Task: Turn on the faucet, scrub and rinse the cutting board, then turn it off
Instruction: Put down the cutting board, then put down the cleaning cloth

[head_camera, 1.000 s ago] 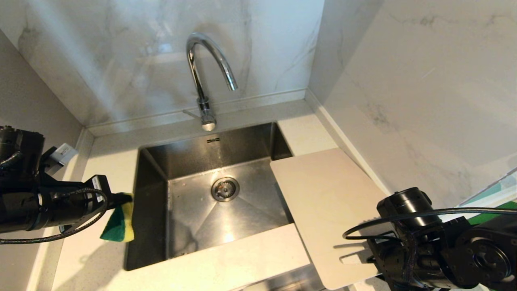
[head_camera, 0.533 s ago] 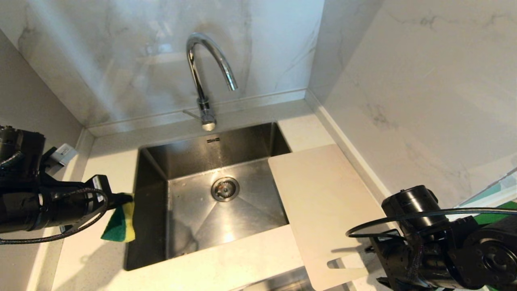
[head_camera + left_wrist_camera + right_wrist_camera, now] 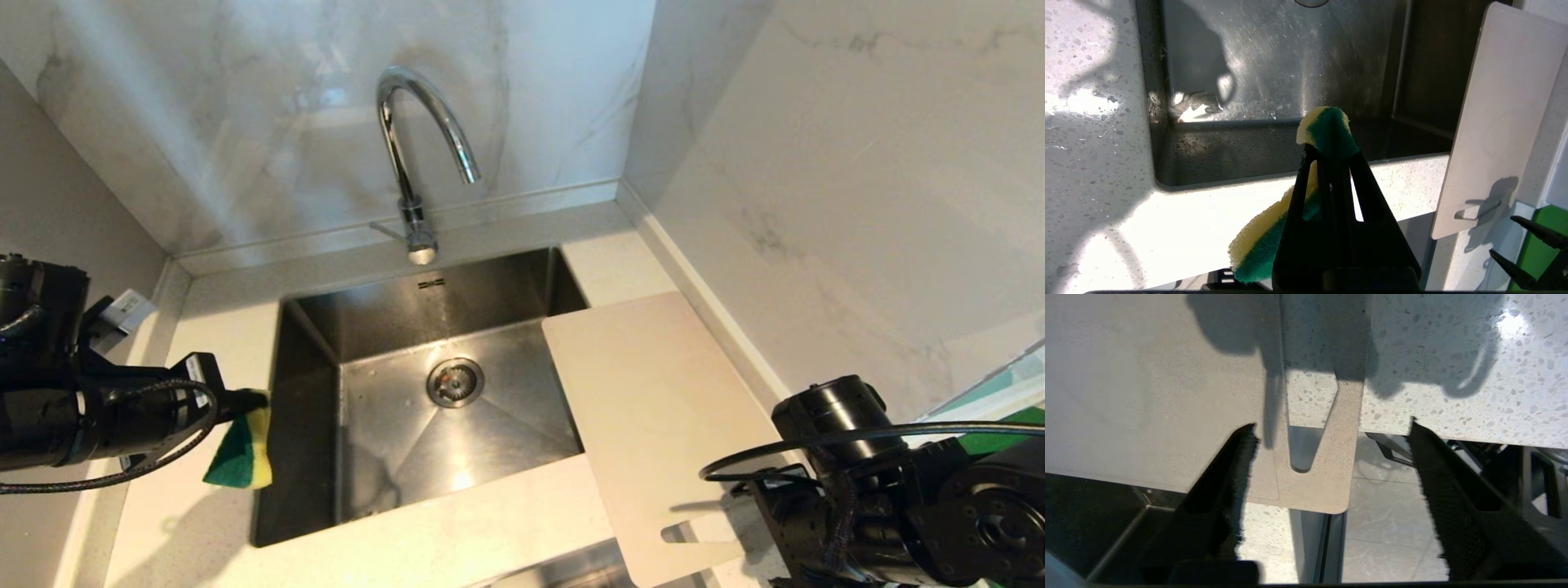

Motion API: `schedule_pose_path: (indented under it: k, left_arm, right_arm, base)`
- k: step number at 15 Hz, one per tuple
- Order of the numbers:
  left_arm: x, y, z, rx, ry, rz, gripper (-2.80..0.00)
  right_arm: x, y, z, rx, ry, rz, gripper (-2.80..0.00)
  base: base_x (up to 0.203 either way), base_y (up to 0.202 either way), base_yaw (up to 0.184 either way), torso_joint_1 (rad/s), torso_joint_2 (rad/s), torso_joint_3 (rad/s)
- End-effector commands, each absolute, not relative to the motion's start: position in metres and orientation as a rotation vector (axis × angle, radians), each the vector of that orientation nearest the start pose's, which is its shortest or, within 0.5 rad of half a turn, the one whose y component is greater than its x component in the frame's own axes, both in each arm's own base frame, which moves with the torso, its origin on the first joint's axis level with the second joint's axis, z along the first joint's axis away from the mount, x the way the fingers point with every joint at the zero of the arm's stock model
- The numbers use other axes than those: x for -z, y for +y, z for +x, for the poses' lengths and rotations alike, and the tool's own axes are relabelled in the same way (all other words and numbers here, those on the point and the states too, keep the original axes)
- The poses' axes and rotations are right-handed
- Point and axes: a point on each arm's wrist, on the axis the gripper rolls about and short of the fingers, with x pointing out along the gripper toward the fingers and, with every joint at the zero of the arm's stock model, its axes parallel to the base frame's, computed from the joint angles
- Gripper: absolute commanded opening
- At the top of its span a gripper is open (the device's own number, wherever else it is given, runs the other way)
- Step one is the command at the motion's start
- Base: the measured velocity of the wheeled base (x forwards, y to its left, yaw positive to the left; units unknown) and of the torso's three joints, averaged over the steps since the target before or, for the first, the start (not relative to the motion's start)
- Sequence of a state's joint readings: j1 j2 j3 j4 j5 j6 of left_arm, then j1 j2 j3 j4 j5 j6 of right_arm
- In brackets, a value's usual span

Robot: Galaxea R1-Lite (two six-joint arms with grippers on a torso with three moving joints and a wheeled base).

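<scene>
Right pincer (image 3: pixel 1331 428): jaws spread wide, straddling the slotted handle end of the cutting board (image 3: pixel 653 408), gripping nothing. Board: flat on the bench (image 3: pixel 457 531), one corner overhanging the sink (image 3: pixel 310 408). Left pincer (image 3: pixel 1331 163): clamped on a yellow-green sponge (image 3: pixel 241 453), left of sink. Faucet (image 3: pixel 408 163): behind sink.

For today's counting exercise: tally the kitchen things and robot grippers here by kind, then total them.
Faucet: 1
Sink: 1
Cutting board: 1
Sponge: 1
Grippers: 2, left gripper, right gripper
Total: 6
</scene>
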State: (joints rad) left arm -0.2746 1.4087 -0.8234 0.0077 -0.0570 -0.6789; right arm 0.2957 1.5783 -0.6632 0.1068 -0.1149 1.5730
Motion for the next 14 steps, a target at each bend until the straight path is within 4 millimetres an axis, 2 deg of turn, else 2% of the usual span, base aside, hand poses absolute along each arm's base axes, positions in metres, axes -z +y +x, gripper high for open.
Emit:
schedule_pose_path:
  k: [1,3,4,6,8,10,14]
  left_arm:
    - [-0.206,-0.062,0.214,0.106,0.671,-0.592,-2.80]
    - [-0.206,-0.062,0.215,0.100,0.668,-0.589,-2.80]
    - [-0.206,-0.061,0.215,0.084,0.664,-0.579,-2.80]
    - [-0.205,-0.060,0.216,0.040,0.645,-0.548,-2.80]
    - [-0.206,-0.060,0.215,0.041,0.641,-0.549,-2.80]
    - [-0.206,-0.060,0.214,0.039,0.642,-0.548,-2.80]
    - [-0.211,-0.058,0.209,0.044,0.621,-0.535,-2.80]
  right_arm:
    - [-0.121,0.063,0.213,0.635,0.877,1.226,-2.80]
    - [-0.127,0.063,0.213,0.611,0.861,1.236,-2.80]
    - [-0.137,0.063,0.213,0.577,0.835,1.246,-2.80]
    - [-0.163,0.062,0.209,0.468,0.768,1.232,-2.80]
    - [-0.201,0.059,0.201,0.333,0.673,1.201,-2.80]
    - [-0.235,0.056,0.192,0.266,0.622,1.081,-2.80]
    - [-0.267,0.040,0.157,0.200,0.513,0.694,-2.80]
  base:
    - [0.000,0.000,0.000,0.000,0.00,0.000]
    - [0.000,0.000,0.000,0.000,0.00,0.000]
    - [0.000,0.000,0.000,0.000,0.00,0.000]
    - [0.000,0.000,0.000,0.000,0.00,0.000]
    - [0.000,0.000,0.000,0.000,0.00,0.000]
    - [0.000,0.000,0.000,0.000,0.00,0.000]
    - [0.000,0.000,0.000,0.000,0.00,0.000]
